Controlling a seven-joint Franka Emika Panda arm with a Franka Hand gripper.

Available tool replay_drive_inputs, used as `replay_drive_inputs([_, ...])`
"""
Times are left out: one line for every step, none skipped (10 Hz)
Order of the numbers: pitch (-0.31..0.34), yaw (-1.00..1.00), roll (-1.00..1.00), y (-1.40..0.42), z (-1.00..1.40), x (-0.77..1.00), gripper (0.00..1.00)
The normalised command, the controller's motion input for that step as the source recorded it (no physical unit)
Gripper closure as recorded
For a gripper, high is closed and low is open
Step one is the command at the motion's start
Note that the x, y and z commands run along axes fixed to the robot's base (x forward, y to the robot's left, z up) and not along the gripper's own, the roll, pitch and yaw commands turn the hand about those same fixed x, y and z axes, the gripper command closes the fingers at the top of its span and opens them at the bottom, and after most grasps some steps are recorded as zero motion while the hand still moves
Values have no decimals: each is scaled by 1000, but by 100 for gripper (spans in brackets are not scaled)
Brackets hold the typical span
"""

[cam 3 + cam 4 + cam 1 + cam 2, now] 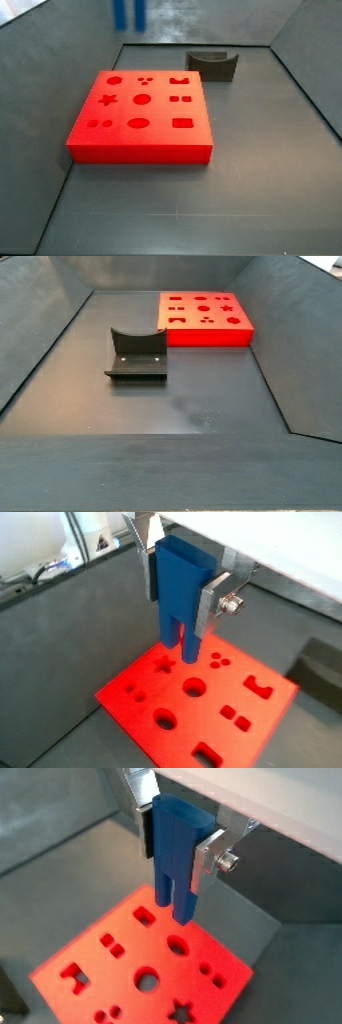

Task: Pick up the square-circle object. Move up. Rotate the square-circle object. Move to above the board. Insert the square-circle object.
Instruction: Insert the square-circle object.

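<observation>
**A:** So, where is the gripper [186,584] at this moment?

**B:** In both wrist views it hangs above the board [140,707], and its two silver fingers [211,858] are clamped on the square-circle object [181,597]. The piece sits between the plates, touching them on both sides.

**A:** How does this object look?

**B:** It is a blue plastic peg, narrow and long, with flat blocky faces. At its lower end it splits in two short legs with a slot between them, as a wrist view [178,858] shows well.

**A:** And around it?

**B:** The board is a flat red-orange slab on the dark grey floor, with cutouts in its top: a star, circles, squares. In a side view a dark grey U-shaped holder [136,354] stands apart from the board [203,316]; it appears behind the board in that view [214,64]. Nothing lies between the peg and the board.

**A:** Which way does the peg point?

**B:** Its long axis is upright, legs down toward the board, not touching it. In a side view only two blurred blue strips show at the upper edge.
</observation>
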Motion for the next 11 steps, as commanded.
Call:
replay_drive_inputs([-200, 309, -20, -91, -703, -589, 100])
replay_drive_inputs([-131, 229, -14, -49, -637, -314, 100])
replay_drive_inputs([-103, 134, -66, -80, -697, -43, 100])
replay_drive_inputs([-50, 51, -47, -106, -689, 0, 100])
replay_drive_inputs([-23, 29, -79, -74, -651, 0, 100])
replay_drive_inputs([-34, 0, -49, -80, -549, 0, 100])
replay_drive_inputs([-50, 43, 0, -66, -449, -131, 100])
replay_drive_inputs([-54, 83, 23, -34, -420, -226, 100])
replay_drive_inputs([-79, 97, 0, -26, -380, -223, 100])
replay_drive_inputs([-60, 126, 0, -29, -314, -120, 100])
replay_drive_inputs([-9, 169, 0, -86, -266, -43, 100])
